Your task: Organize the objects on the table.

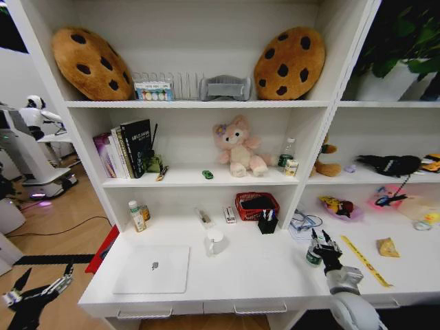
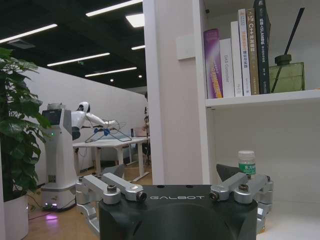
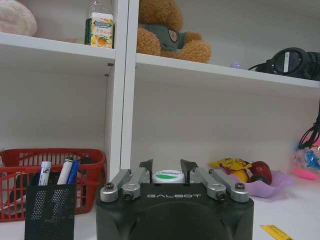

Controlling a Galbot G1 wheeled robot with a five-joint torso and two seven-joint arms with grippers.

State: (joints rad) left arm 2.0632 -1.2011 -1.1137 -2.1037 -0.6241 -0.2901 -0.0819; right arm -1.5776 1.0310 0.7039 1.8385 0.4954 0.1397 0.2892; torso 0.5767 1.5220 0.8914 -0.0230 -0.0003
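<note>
A slim silver laptop (image 1: 151, 268) lies shut on the left part of the white table (image 1: 254, 275). Over the table's right part, my right gripper (image 1: 323, 239) is closing on a small round tin (image 1: 313, 258). Its white and green lid (image 3: 168, 176) sits between the two fingers (image 3: 146, 169). A tiny green toy car (image 1: 207, 174) rests on the shelf above the table. Pens (image 3: 65, 171) stand in a black mesh cup (image 1: 267, 222). My left gripper (image 1: 45, 276) hangs open beyond the table's left end, higher than the table top, and its fingers (image 2: 107, 184) spread wide.
At the back of the table stand a red basket (image 1: 256, 204), a small bottle (image 1: 137, 215) and a white cup (image 1: 214, 242). A yellow strip (image 1: 364, 261) and a purple dish (image 1: 337, 206) lie to the right. Drawer handles (image 1: 134, 314) line the front edge.
</note>
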